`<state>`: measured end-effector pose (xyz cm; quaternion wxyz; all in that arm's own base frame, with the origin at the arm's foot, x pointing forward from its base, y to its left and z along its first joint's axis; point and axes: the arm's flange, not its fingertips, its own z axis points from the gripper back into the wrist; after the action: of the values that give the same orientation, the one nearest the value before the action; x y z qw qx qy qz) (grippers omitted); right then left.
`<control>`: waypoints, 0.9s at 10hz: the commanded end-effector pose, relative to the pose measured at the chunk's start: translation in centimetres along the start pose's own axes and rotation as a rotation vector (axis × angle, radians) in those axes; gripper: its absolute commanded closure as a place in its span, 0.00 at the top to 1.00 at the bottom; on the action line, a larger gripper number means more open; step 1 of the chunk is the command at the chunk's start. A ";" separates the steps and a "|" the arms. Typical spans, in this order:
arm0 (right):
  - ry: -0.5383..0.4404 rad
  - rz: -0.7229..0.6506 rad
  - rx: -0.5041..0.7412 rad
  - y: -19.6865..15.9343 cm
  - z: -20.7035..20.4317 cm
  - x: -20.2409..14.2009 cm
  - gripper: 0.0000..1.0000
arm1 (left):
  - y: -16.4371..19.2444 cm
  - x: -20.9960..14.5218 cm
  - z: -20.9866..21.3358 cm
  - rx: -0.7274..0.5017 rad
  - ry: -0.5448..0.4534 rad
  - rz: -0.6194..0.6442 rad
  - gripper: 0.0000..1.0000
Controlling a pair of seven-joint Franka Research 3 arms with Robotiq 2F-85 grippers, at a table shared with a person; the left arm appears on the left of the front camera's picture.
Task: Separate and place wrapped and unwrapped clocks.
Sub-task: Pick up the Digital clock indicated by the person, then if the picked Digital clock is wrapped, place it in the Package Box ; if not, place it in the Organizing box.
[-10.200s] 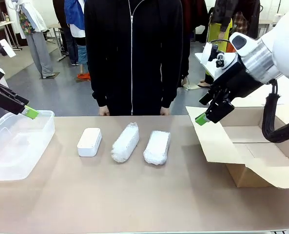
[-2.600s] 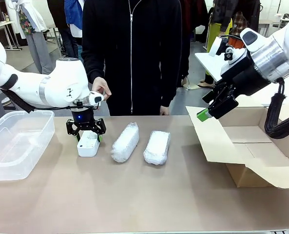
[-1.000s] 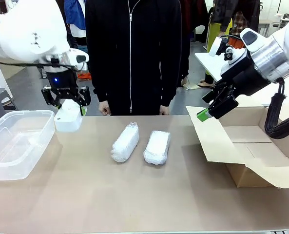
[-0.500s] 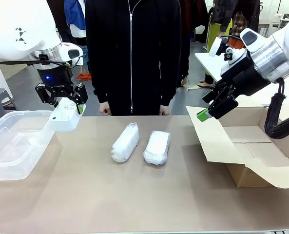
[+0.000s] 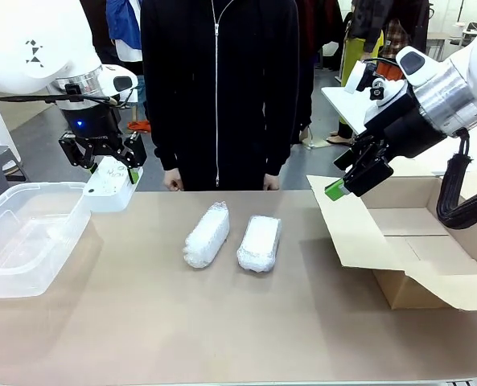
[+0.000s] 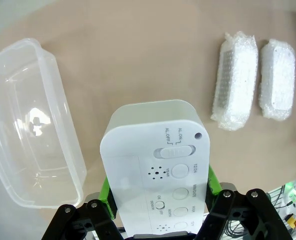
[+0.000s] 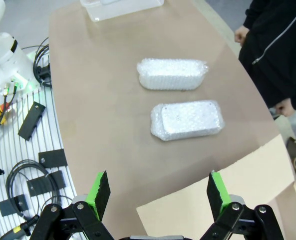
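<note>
While the left gripper (image 5: 108, 170) hangs at upper left of the front view, its fingers are clamped on the bare clock (image 5: 109, 189), which is off the table (image 5: 222, 322), just beside the right rim of the clear tub (image 5: 13, 277). First wrapped clock (image 5: 207, 234) and second wrapped clock (image 5: 259, 242) lie side by side at frame centre, close but apart. Person (image 5: 218, 80) stands behind them. Right gripper (image 5: 335, 191) is up at the right, over the flap of the cardboard box (image 5: 431, 265); can't tell its jaw gap from this angle.

Left wrist view: left gripper (image 6: 157, 200) at bottom, green pads pressed on both sides of the bare clock (image 6: 155, 150), button side facing the camera. Tub (image 6: 63, 125) at left, first wrapped clock (image 6: 236, 80) and second wrapped clock (image 6: 277, 79) at upper right on the table.

Right wrist view: right gripper (image 7: 157, 192) at bottom, fingers spread wide, nothing between them. Second wrapped clock (image 7: 186, 120) at centre, first wrapped clock (image 7: 171, 74) above it, tub (image 7: 120, 7) at top edge, box flap (image 7: 237, 185) at lower right, person's hand (image 7: 241, 34) at upper right.
</note>
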<state>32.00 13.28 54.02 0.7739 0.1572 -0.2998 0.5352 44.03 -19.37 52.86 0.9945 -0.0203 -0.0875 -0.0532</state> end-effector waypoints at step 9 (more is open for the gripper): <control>-0.013 0.001 0.021 0.0 -0.2 0.0 1.00 | 0.0 0.1 0.4 0.017 -0.008 0.015 0.41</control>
<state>32.00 13.28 54.02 0.7739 0.1572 -0.2998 0.5352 44.06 -19.30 52.85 0.9946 -0.0196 -0.0877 -0.0522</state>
